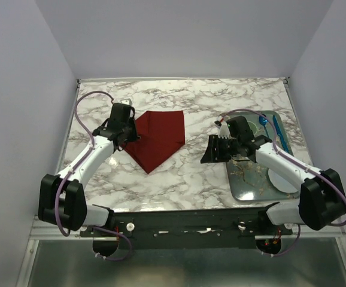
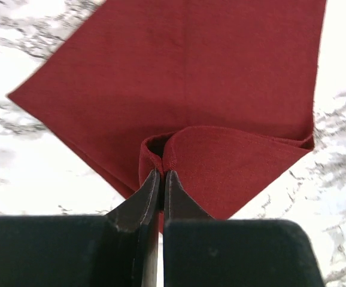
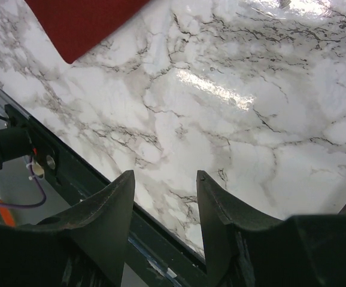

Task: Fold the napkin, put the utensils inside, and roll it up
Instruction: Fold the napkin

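1. Pinching the napkin [image 2: 185, 78] is the left gripper [image 2: 162, 173]. Its two fingers are squeezed tight on a little bump of cloth at the napkin's left side, w/ the fold lip curling up just past the tips.
2. The napkin lies on the desk [image 1: 191, 179], left of mid & closer to the far edge than the near one. It looks folded over into a pointy shape, w/ the point aimed at the near edge.
3. The right gripper [image 3: 164, 176] has its fingers spread apart w/ nothing between them. It hangs over the right half of the desk, by the left rim of the tray [image 1: 248, 186], well apart from the napkin.
4. The blue utensils can be picked out in the top view, in the far part of the tray on the right.
5. The napkin is prob. soft, light & floppy. It should bend easy & sag if lifted, not hold a shape. It may slide a bit on the shiny desk.
6. Best spot to grab, as a guess, is a corner or hem edge, b/c the flat middle gives the fingers nothing to bite. Pinch both layers or the top one may peel off.
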